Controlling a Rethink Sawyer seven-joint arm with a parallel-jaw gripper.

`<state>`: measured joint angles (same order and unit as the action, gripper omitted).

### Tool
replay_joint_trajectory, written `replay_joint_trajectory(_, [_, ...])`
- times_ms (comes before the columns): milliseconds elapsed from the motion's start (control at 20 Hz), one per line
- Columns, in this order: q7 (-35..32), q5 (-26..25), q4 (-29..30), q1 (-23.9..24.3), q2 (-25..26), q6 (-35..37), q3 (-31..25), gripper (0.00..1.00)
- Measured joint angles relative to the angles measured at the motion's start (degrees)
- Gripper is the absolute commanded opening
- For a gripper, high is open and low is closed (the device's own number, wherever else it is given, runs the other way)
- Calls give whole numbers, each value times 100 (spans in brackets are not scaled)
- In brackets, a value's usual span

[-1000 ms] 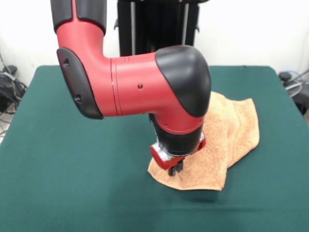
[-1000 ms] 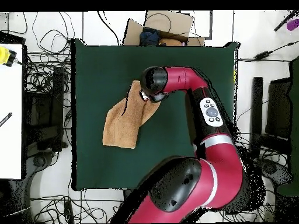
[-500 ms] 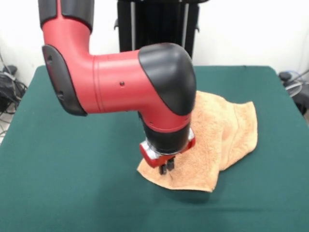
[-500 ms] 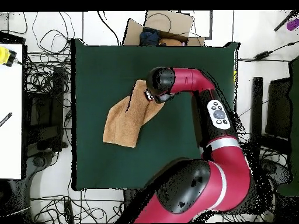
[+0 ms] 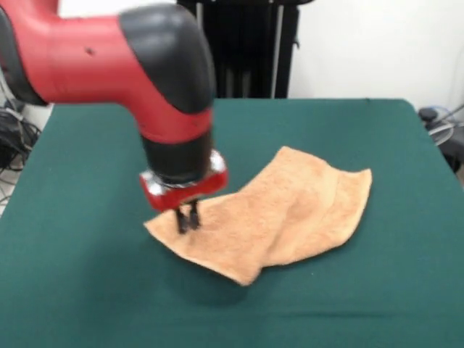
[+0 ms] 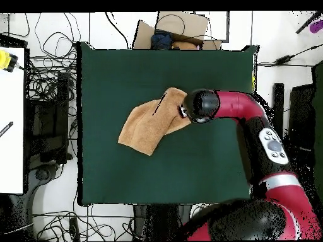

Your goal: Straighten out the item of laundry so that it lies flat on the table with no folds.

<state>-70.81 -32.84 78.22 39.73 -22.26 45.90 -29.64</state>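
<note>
Front view: gripper (image 5: 188,218) pinches towel (image 5: 270,214) corner, towel folded.

Arm (image 5: 94,54): glossy red shell, rounded black cap at joint above hand (image 5: 187,218). Black cylinder wrist below cap, then red collar with silver rim. Two thin dark fingers (image 5: 194,215) under collar. Small dark screw dot on red shell. Overhead: grey control pad with buttons (image 6: 273,144) farther up arm, silver band (image 6: 277,181) beyond it.
</note>
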Motion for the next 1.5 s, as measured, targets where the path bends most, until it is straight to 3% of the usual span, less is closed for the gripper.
replay_joint_trajectory(350, [0,-41,1078,1021,-336,-1237,45,0])
replay_joint_trajectory(800, [0,-436,2118,1902,-578,-1580,119,0])
replay_joint_trajectory(1100, [0,-740,2656,1852,-790,-1851,468,0])
replay_joint_trajectory(1300, [-13,-786,3018,1459,-994,-2234,856,0])
replay_joint_trajectory(1500, [-50,-614,3362,776,-1332,-2311,1210,0])
